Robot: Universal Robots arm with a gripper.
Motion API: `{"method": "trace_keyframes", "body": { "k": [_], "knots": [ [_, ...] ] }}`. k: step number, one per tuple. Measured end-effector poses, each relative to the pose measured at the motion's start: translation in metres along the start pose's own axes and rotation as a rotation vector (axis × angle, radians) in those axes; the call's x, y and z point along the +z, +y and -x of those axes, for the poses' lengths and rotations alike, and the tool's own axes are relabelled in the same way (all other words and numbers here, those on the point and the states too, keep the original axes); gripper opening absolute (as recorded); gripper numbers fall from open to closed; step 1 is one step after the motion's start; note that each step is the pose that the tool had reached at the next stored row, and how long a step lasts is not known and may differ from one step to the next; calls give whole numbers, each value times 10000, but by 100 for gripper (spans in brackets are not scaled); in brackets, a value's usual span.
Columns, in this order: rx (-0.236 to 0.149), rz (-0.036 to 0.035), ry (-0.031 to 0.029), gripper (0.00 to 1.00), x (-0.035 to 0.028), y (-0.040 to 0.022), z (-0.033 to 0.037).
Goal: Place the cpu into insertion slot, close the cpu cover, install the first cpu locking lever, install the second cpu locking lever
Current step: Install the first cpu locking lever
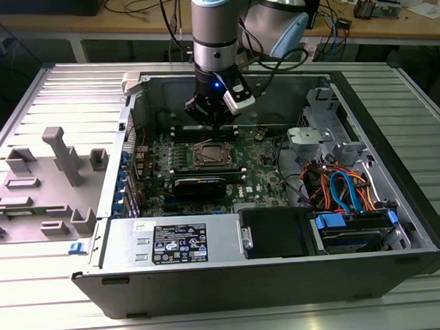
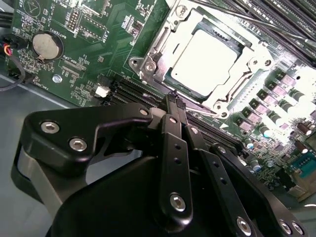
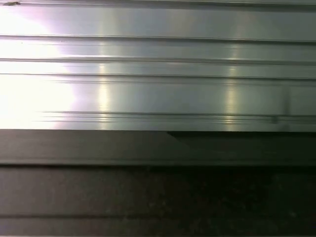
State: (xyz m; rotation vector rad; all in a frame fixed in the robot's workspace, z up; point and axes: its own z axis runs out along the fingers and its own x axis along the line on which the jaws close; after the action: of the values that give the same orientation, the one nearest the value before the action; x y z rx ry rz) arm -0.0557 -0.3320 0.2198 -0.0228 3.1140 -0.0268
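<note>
Ribbed alu. table (image 1: 37,319) is carrying an open PC case (image 1: 232,281) lying on its side, w/ a grey plastic fixture tray (image 1: 46,187) sitting beside it at the exterior view's left. Wooden benches (image 1: 389,22) w/ cables are running along the back of the room. In the first wrist view a brushed metal surface (image 3: 158,74) is shining above a dark band. Inside the case the green board (image 1: 268,170) is lying flat, and the cpu (image 2: 207,52) is sitting in the insertion slot (image 2: 140,64), silver top facing up. Chip is square, so no long axis is showing; its edges are running parallel w/ the black memory slots (image 2: 131,88) either side. The cpu cover (image 2: 232,89) is lying flat, framing the chip. The gripper (image 1: 212,121) is hanging just behind the socket as the exterior view shows it, its fingers (image 2: 175,128) pressing together, narrow, gripping nothing.
</note>
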Motion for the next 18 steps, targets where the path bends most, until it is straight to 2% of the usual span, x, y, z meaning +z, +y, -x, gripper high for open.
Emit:
{"method": "trace_keyframes", "body": {
  "k": [11,18],
  "knots": [
    [2,34,0,11,106,1,43],
    [4,74,0,11,135,1,55]
  ]
}}
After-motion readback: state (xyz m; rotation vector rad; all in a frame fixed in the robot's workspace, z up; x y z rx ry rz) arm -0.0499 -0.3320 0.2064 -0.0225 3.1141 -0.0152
